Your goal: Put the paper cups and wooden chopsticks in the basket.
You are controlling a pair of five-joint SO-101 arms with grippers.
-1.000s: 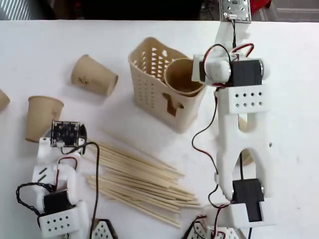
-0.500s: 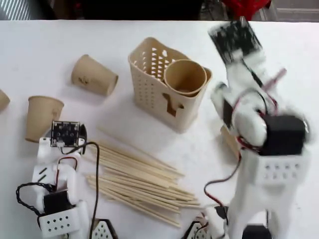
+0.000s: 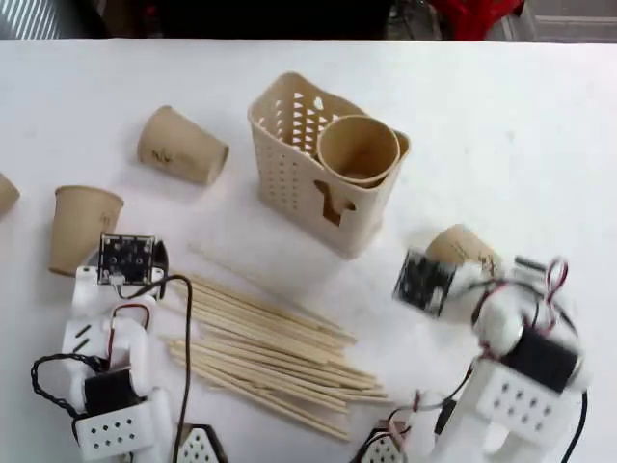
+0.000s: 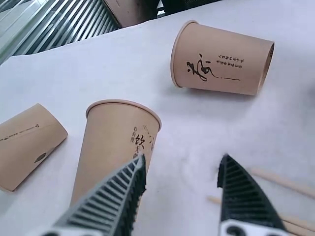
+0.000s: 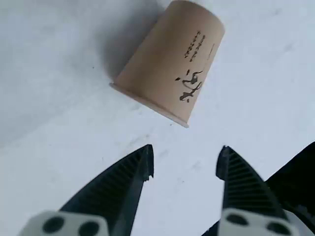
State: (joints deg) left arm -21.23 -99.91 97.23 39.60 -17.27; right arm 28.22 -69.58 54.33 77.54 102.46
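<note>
Cream plastic basket (image 3: pixel 289 183) stands upright mid-table, its walls perforated; one paper cup (image 3: pixel 359 149) sits inside it, mouth up, in the corner toward the right arm. Wooden chopsticks (image 3: pixel 275 352) lie in a loose fanned pile on the white table (image 3: pixel 540 116), in front of the basket and between the two arms; none in the basket. Four more cups are loose on the table: tipped cup (image 3: pixel 181 147) on its side left of the basket; near cup (image 3: pixel 83 227) just beyond the left arm; edge cup (image 3: pixel 4 193) cut off at the table's left side; right-hand cup (image 3: pixel 461 247) on its side beside the right arm's wrist. Left gripper (image 4: pixel 182 169) is low over the table, jaws parted, nothing between them; near cup lies right at one finger, contact unclear. Right gripper (image 5: pixel 186 156) is likewise spread and empty; right-hand cup lies just ahead of it, apart.
</note>
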